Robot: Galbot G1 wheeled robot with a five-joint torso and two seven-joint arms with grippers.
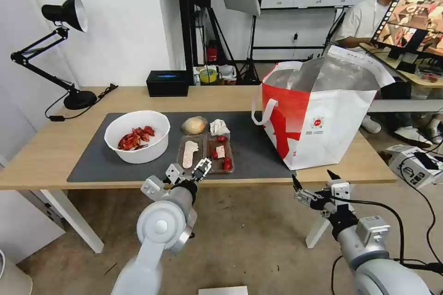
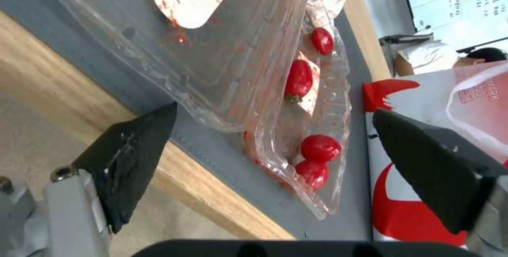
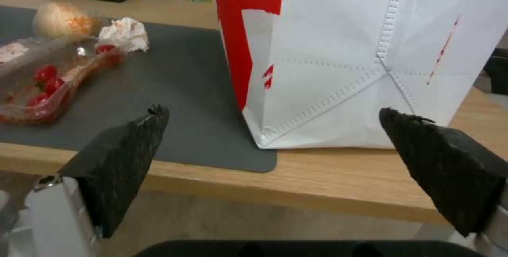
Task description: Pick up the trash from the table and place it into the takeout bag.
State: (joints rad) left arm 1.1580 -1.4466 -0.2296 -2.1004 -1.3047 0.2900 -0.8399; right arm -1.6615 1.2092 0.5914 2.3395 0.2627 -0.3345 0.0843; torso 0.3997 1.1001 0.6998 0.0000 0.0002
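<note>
On your far left a black desk lamp [image 1: 64, 46] stands at the far corner of the table [image 1: 55, 147], and the dark grey mat [image 1: 258, 147] covers the middle of the top. Leftmost on the mat you have the white bowl [image 1: 137, 136] with red shells inside. Just right of it, toward the far side, lies the round tan lump [image 1: 194, 125], and the crumpled white napkin [image 1: 218, 126] sits right beside that. In front of those two, at the near edge of the mat, is the clear two-compartment tray [image 1: 206, 152]; its right compartment holds several red pieces and its left one a white scrap smeared with red. Behind all this, at the far edge of the table, you see the black box [image 1: 167, 83].

Your left gripper [image 1: 189, 171] hovers at the near rim of the tray with its fingers spread wide, holding nothing; in the left wrist view the tray's near corner lies between the two pads.

Further right, the takeout bag [image 1: 323, 115] stands upright at the right end of the table, mouth open, foil lining showing, partly on the mat.

Your right gripper [image 1: 314, 182] hangs off the table's near edge, in front of the bag, spread wide and empty.
</note>
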